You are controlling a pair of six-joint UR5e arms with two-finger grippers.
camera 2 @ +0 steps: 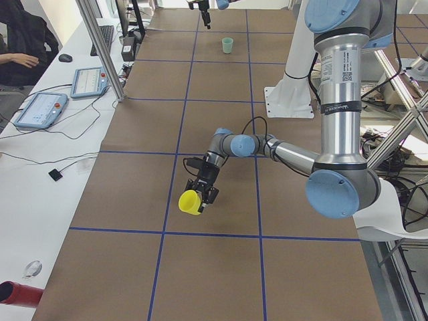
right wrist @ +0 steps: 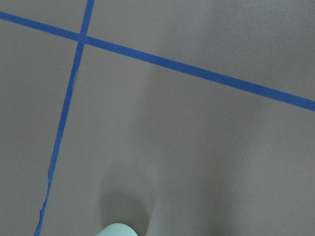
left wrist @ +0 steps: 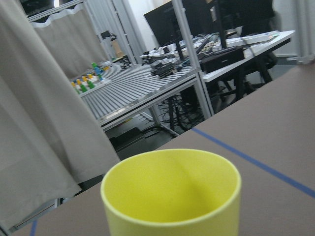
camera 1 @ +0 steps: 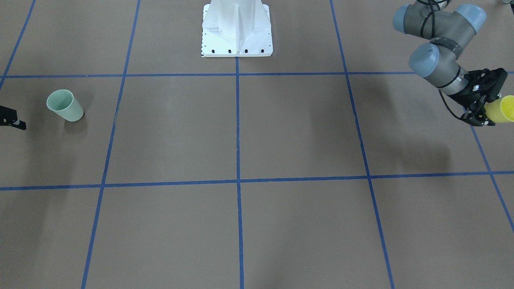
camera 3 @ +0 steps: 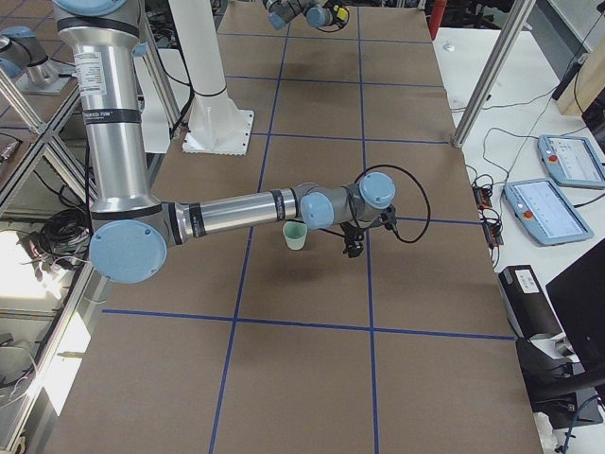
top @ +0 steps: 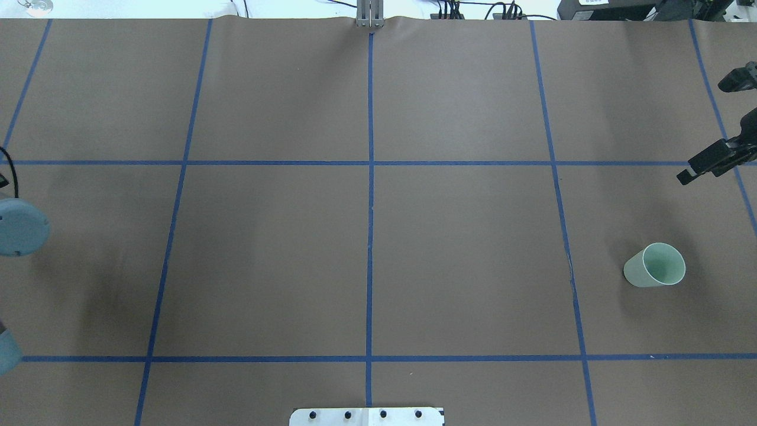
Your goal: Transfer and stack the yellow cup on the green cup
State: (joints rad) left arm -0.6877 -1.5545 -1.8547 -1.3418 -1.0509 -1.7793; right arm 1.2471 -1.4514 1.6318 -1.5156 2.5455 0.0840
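Observation:
The yellow cup (camera 1: 502, 109) is held on its side above the table in my left gripper (camera 1: 486, 115), which is shut on its base end. It also shows in the exterior left view (camera 2: 190, 202) and fills the bottom of the left wrist view (left wrist: 172, 194), rim towards the camera. The green cup (top: 655, 265) stands upright on the table at my right side, and also shows in the front-facing view (camera 1: 64, 105). My right gripper (top: 704, 131) hangs open and empty above the table beyond the green cup, apart from it.
The brown table (top: 366, 254) is marked into squares by blue tape lines. The white robot base (camera 1: 237, 30) stands at the table's near edge. Operator desks with tablets (camera 2: 40, 110) lie along the far side.

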